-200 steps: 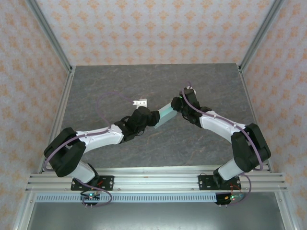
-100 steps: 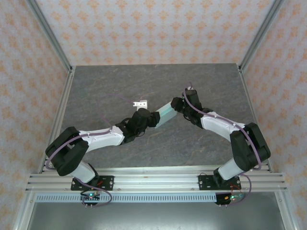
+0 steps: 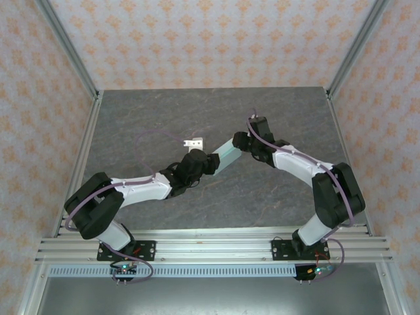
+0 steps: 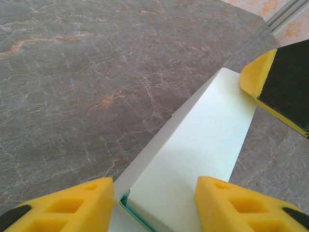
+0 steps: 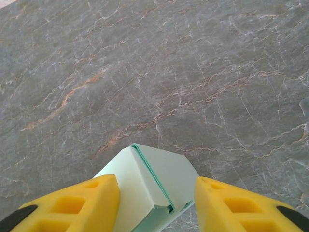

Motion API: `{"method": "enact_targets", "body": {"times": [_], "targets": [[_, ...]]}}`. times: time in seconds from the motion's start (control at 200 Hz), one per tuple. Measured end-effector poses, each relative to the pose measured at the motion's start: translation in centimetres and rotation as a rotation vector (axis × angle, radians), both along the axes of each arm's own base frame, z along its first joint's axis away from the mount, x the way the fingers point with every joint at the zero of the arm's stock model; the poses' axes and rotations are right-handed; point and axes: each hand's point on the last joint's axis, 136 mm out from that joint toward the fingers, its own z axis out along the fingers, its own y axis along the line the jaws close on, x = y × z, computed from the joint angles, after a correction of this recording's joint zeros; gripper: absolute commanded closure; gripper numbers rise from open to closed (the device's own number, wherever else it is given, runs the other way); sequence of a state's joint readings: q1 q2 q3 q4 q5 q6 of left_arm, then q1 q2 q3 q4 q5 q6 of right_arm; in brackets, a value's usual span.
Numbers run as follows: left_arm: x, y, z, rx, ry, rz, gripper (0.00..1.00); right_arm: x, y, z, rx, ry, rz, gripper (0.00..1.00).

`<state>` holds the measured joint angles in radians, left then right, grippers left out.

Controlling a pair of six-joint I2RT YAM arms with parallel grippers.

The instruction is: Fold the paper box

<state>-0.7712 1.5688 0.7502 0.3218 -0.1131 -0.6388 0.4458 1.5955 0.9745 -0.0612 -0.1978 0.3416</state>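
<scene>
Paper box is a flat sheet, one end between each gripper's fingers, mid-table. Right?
Not flat: the left wrist view shows the paper box folded into a rectangular box. One end sits between the fingers of the left gripper, the other between those of the right gripper, mid-table.

At six o'clock the pale mint paper box (image 5: 130,193) sits between the yellow fingers (image 5: 82,203) of the right gripper (image 5: 155,203), with a darker green seam crossing its end. The grey veined table (image 5: 193,72) spreads toward twelve o'clock.

My two arms (image 3: 138,188) wear white shells over black joints. Purple cables (image 3: 157,130) loop along each; my fingers (image 4: 72,203) are yellow, black-padded.
</scene>
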Motion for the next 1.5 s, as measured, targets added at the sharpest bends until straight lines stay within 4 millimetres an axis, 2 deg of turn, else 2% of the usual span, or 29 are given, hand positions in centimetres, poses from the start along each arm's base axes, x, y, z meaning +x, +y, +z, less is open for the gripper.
{"method": "enact_targets", "body": {"times": [0.24, 0.676, 0.936, 1.131, 1.316, 1.501], "targets": [[0.0, -0.2, -0.5, -0.010, -0.014, 0.003, 0.65, 0.0, 0.0, -1.6, 0.066, -0.011, 0.014, 0.61], [0.5, -0.3, -0.5, -0.072, -0.043, 0.037, 0.69, 0.4, -0.1, -1.5, 0.215, -0.030, 0.010, 0.66], [1.1, 0.0, 0.4, -0.028, -0.004, 0.008, 0.57, 0.2, -0.3, -0.2, 0.217, -0.028, -0.009, 0.68], [1.6, 0.5, 0.6, 0.028, 0.067, -0.008, 0.41, 0.0, -0.3, -0.1, 0.204, -0.029, -0.077, 0.70], [1.9, 1.4, 0.4, 0.002, 0.130, -0.001, 0.29, -0.4, -0.3, 0.0, 0.185, -0.038, -0.143, 0.71], [0.7, 1.7, -0.1, -0.069, 0.187, -0.013, 0.19, -1.1, 0.3, 0.0, 0.174, -0.034, -0.145, 0.71]]}}
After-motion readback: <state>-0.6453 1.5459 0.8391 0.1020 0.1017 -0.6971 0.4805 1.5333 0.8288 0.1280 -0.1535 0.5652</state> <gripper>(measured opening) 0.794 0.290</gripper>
